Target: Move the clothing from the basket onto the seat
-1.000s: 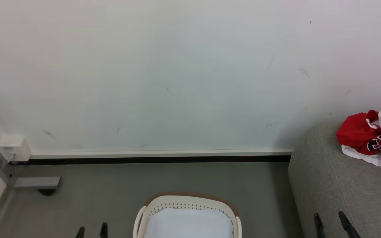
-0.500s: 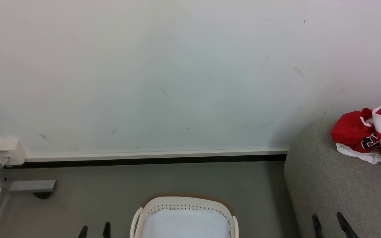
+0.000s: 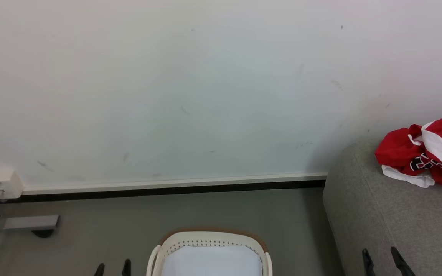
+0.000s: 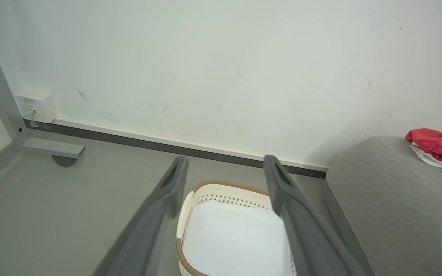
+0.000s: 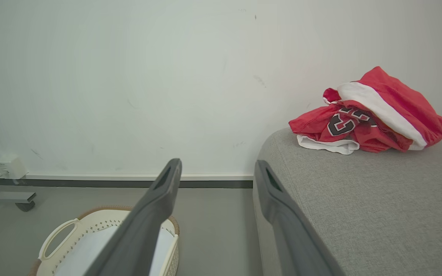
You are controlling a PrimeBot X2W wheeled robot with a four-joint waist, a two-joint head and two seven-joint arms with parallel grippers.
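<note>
Left gripper [image 4: 225, 165] & right gripper [image 5: 217, 168] both gaped, empty. Clothing [image 5: 366, 115] sat nr end of seat [image 5: 359, 199] — a careless arm sweep could've knocked it off.

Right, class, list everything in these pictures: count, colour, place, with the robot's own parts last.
clothing: one heap, red, white trim, black numerals, on the seat
basket: one, white, brown rim, on the floor left of the seat
seat: one, grey fabric, at right by the wall
wall: one, white, scuffed, behind
skirting: one, white over black, along wall foot
box: one, white, low on wall, far left
metal frame: one, grey, dark caster, far left floor
floor: one, grey-green, underfoot
left gripper: one, dark, open, lower left by the basket
right gripper: one, dark, open, lower right over the seat
</note>
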